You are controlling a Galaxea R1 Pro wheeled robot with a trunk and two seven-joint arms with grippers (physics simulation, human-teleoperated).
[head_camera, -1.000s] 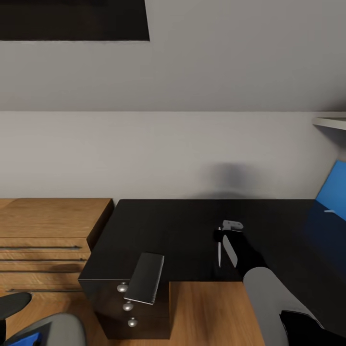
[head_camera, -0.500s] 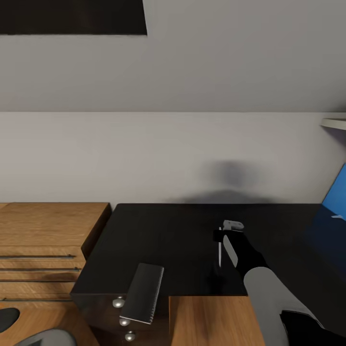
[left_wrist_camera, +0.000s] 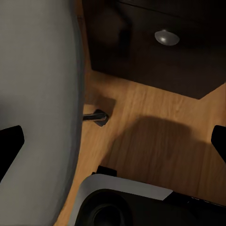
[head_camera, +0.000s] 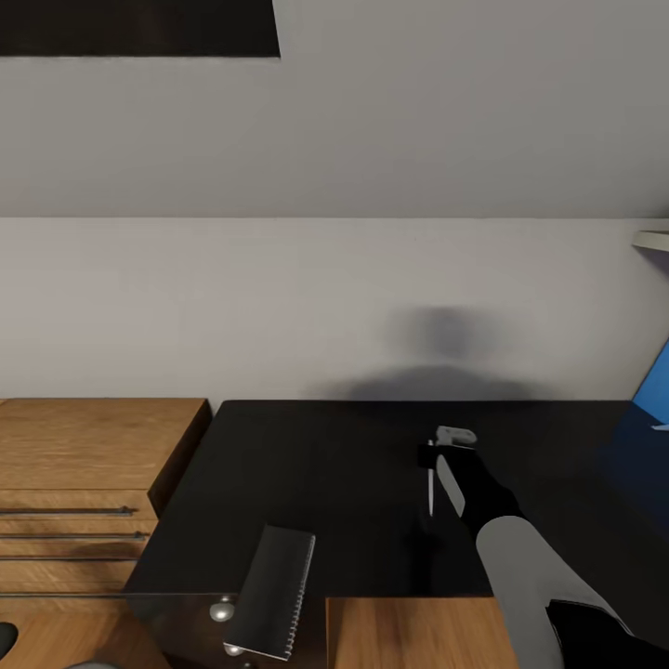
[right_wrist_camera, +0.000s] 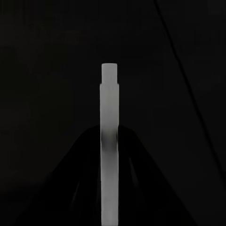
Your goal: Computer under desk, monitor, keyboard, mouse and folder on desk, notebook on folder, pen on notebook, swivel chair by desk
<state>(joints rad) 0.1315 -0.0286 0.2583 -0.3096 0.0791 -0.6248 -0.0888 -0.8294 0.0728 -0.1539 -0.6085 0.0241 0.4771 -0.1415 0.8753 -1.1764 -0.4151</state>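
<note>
1. The right gripper point(head_camera: 430, 483) hovers low over the glossy black-topped desk point(head_camera: 325, 465), its dark fingers pressed together on a slim white pen point(right_wrist_camera: 108, 141). In the right wrist view the pen stands straight out between the fingers, tip towards the dark desktop.

2. The monitor's bright blue screen point(head_camera: 655, 390) shows as a corner at the right edge of the head view, well apart from the gripper. The notebook lies well to the left, so setting the pen down here would, I judge, leave it in the wrong place.

3. The pen is round and thin; released over bare glossy desktop it could roll off towards the wood floor point(left_wrist_camera: 155, 141).

4. A flat dark grey slab with a ribbed edge point(head_camera: 272, 590), the notebook, overhangs the desk's front edge above a round silver drawer knob point(head_camera: 221, 610). A nudge from the base or an arm could tip it off.

5. The left gripper point(left_wrist_camera: 113, 146) hangs low with its fingers wide apart and empty, beside the grey padded swivel chair point(left_wrist_camera: 37, 108) and near the drawers; turning could knock either.
</note>
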